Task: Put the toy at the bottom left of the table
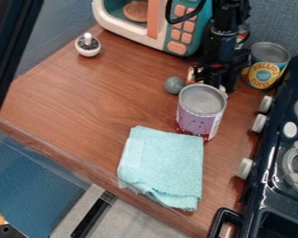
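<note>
I count one claw, my own black one (215, 79), low at the upper right of the table (83, 102), just behind the nearer can (202, 104). I cannot tell whether it is apart, together or clamped on something, as that can hides part of it. Small copper and pale bits show close around it, too covered for me to name or to say whether I touch them. One grey ball (174, 85) lies to the left of me, near that can's rim.

One small round thing with a white knob on top (88, 47) stands upright at the table's upper left, well apart from me. I cannot tell whether it or the grey ball is the toy meant; neither is at the bottom left.

I count two cans plainly: the purple-labelled one in front of me, and a yellow-labelled one (265, 69) to my right. There is one folded turquoise cloth (161, 162) below the nearer can, one toy microwave (197, 35) at the top, and one dark stove (268, 195) along the right, with three pale side knobs
</note>
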